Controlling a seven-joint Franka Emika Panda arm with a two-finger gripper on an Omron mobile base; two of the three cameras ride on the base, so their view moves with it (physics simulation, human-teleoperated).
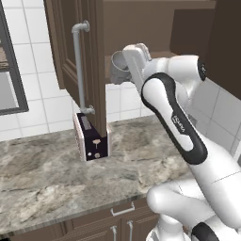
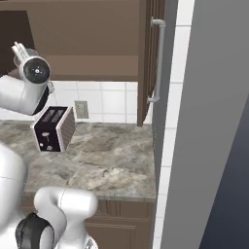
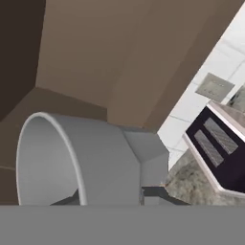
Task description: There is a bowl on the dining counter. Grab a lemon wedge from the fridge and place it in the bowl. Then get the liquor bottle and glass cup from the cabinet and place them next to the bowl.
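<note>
The jaws hold the glass cup (image 1: 118,67) at the open cabinet (image 1: 80,52), at ten o'clock from the arm; carrying it to the bowl is left.

We note even, flat rendered light, no glare; soft shade inside the cabinet (image 1: 141,28); coarse, slightly blurred textures throughout.

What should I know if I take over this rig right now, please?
Claw: shut on the glass cup, held at the open cabinet, above the marble counter with the toaster.
Cup: in the grip, seen close and tilted in the hand view.
Done: cup grasped.
Left: carry the cup away from the cabinet and set it beside the bowl on the dining counter. Bottle, lemon wedge and bowl status can't be judged from here.
</note>
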